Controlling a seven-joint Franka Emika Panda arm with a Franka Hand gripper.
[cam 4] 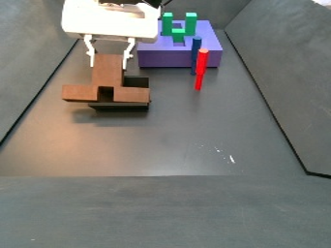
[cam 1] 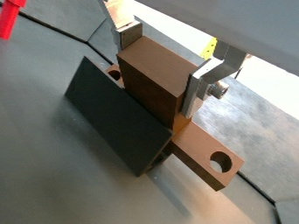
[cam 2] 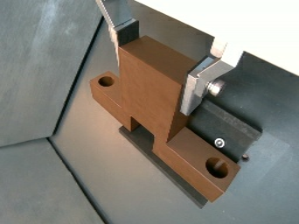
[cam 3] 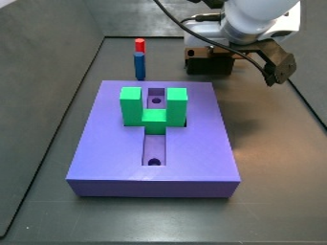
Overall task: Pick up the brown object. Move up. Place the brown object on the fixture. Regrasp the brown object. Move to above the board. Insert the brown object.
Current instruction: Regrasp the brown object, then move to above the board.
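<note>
The brown object (cam 1: 158, 74) rests on the dark fixture (cam 1: 111, 114) at the far end of the floor, away from the board. Its thick stem leans at a slant and its flat arms, each with a round hole, lie across the fixture. It also shows in a wrist view (cam 2: 152, 83) and in both side views (cam 3: 208, 63) (cam 4: 104, 85). My gripper (cam 1: 160, 66) straddles the stem from above, with a silver finger pressed against each side. The gripper also shows in a wrist view (cam 2: 158, 66) and in both side views (cam 3: 220, 46) (cam 4: 108, 50). The purple board (cam 3: 192, 153) lies apart from it.
A green U-shaped block (cam 3: 153, 105) sits on the board over its slot. A blue peg and a red peg stand beside the board. Dark walls ring the grey floor (cam 4: 195, 155). A black cable runs to the arm (cam 3: 173, 19).
</note>
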